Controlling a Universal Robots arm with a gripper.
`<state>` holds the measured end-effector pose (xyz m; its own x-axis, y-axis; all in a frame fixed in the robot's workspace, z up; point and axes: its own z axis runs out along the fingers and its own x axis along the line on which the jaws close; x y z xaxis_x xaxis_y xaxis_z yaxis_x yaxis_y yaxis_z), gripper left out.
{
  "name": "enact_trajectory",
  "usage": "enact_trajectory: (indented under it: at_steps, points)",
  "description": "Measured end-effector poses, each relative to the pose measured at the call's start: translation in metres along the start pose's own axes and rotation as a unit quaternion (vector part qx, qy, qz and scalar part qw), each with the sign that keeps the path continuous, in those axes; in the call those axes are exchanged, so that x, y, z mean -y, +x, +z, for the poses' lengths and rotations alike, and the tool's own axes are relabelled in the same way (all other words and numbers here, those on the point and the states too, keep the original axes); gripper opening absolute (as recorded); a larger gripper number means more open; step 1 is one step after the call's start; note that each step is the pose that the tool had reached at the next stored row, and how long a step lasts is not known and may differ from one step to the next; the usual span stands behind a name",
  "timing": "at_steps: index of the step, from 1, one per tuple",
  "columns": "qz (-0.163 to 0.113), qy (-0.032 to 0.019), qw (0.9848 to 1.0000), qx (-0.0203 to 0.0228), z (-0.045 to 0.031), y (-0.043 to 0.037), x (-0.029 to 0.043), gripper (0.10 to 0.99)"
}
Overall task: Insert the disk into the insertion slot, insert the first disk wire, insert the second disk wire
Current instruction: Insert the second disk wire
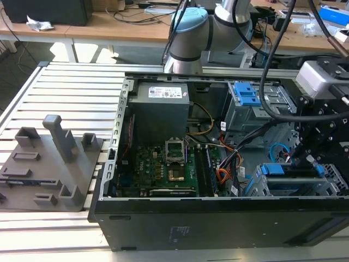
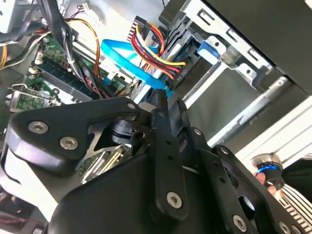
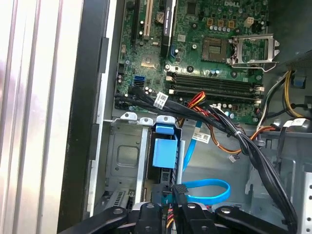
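Note:
The disk [image 1: 289,173] lies in the insertion slot [image 1: 297,190] of the perforated cage, near the exterior view's right; its blue carrier [image 3: 165,146] shows in the first wrist view. The first disk wire [image 2: 158,48], an orange-red bundle, ends in a dark plug [image 2: 176,73] sitting at the disk's back edge. The second disk wire [image 3: 209,190] loops light blue and runs back between my fingers. My gripper [image 2: 169,105] hangs right at the disk's back edge, beside that dark plug, part open at the light blue cable's plug end [image 2: 168,91].
The open computer case [image 1: 114,164] holds the motherboard [image 3: 219,48], black cable bundles [image 3: 234,131] and a taller cage with a blue latch [image 1: 246,95]. A grey fixture block [image 1: 49,164] stands on the slatted table at the exterior view's left.

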<state>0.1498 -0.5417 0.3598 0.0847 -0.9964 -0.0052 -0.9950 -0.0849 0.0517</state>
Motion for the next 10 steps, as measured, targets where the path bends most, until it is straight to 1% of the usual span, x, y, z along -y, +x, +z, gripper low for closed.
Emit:
enact_trajectory:
  at_steps: [1,2,3,6,10]
  points:
    - [0.0,0.0001,1.0,0.0,-0.0033,-0.0002,-0.0002,0.239]
    - [0.0,0.0001,1.0,-0.0001,-0.0065,-0.0004,-0.0003,0.161]
    - [0.0,0.0002,1.0,-0.0001,-0.0116,-0.0005,-0.0006,0.106]
    - [0.0,0.0003,1.0,-0.0002,-0.0211,-0.0007,-0.0011,0.106]
    - [0.0,0.0003,1.0,-0.0001,-0.0222,-0.0007,-0.0012,0.106]
